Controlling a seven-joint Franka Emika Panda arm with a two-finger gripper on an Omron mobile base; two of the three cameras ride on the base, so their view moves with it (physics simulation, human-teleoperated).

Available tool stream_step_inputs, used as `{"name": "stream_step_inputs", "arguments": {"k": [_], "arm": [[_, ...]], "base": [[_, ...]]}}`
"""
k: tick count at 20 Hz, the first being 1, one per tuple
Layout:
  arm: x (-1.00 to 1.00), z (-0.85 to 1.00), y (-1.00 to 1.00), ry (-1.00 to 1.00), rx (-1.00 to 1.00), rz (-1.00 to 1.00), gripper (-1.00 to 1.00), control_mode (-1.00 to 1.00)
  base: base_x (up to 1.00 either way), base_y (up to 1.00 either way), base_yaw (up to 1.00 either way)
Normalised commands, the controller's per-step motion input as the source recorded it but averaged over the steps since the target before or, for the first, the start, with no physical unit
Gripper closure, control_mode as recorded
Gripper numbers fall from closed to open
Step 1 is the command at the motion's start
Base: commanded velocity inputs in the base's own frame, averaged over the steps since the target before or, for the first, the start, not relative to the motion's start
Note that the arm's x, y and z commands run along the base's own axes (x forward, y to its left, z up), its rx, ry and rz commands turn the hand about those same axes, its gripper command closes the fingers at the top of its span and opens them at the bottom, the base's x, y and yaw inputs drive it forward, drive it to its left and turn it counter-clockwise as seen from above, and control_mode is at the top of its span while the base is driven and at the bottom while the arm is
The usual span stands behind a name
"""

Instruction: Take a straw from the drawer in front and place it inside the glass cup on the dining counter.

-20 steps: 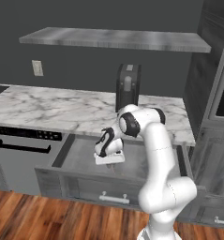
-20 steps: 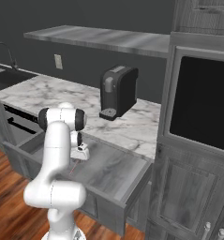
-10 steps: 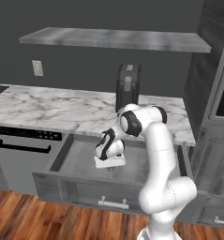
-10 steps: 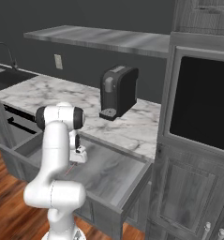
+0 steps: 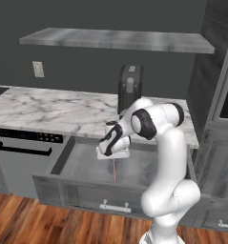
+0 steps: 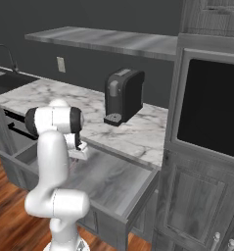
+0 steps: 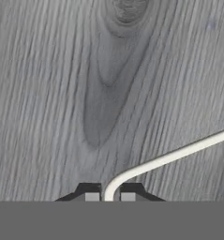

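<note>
The two-finger gripper (image 7: 109, 197) has closed over the last second and is now clamped on the thin reddish-pink straw (image 5: 115, 169), which appears pale in the hand view. The grasp is therefore judged complete; lifting is the next step. The straw runs from between the jaws downward toward the wood-grain floor of the wide grey drawer (image 5: 82, 165), which stands pulled out. Behind the jaws lies the white marble counter (image 5: 48, 109) with a dark coffee machine (image 6: 123, 95) on it. The drawer's front wall is nearest the exit path; raise vertically.
</note>
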Motion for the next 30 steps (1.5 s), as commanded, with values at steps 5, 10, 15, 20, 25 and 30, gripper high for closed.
{"name": "stream_step_inputs", "arguments": {"k": [5,10,15,20,25,30], "arm": [[-0.28,0.66,0.0,-0.03,0.04,0.0,1.0,-1.0],[-0.56,0.6,0.0,0.0,0.05,0.0,1.0,-1.0],[-0.46,0.94,-0.01,-0.04,0.03,0.0,1.0,-1.0],[-0.17,1.0,-0.07,-0.02,0.0,0.0,1.0,-1.0],[-0.11,1.0,-0.14,0.0,0.0,0.0,1.0,-1.0],[-0.13,0.74,-0.17,0.0,0.0,0.01,1.0,-1.0]], "base": [[0.0,0.0,0.0],[0.0,0.0,0.0],[0.0,0.0,0.0],[0.0,0.0,0.0],[0.0,0.0,0.0],[0.0,0.0,0.0]]}}
